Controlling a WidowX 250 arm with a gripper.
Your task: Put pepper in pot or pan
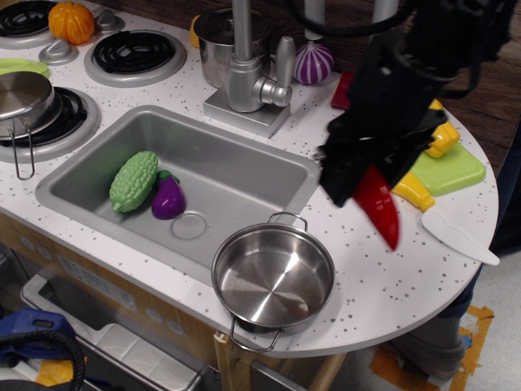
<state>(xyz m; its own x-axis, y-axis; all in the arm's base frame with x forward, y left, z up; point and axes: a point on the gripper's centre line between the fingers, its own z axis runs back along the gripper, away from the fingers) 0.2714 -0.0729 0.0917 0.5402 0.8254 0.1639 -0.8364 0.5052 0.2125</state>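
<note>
Pepper (379,208) hangs in the air off the worktop (383,285), clamped at its upper end by the pincer (358,175), which is closed around it — you can see only the lower red body and the tip, and the stem end is hidden inside the dark fingers.

Working left to right: the pan (273,277) sits at the front edge of the worktop, just beside the sink (244,175), empty, its two wire handles pointing toward the sink and toward the front edge. To its right and above it, you have the pepper, with its long axis steep — tip down and slanted a little to the right, away from the pan. So your target lies down and to the left of the pincer, near but not yet underneath it. I judge you need to carry the load leftward until the tip clears the near rim, then lower before letting go; because the pepper looks about as long as the pan is wide, releasing early could leave it propped on the rim.

No brand, label or writing is readable anywhere.
</note>
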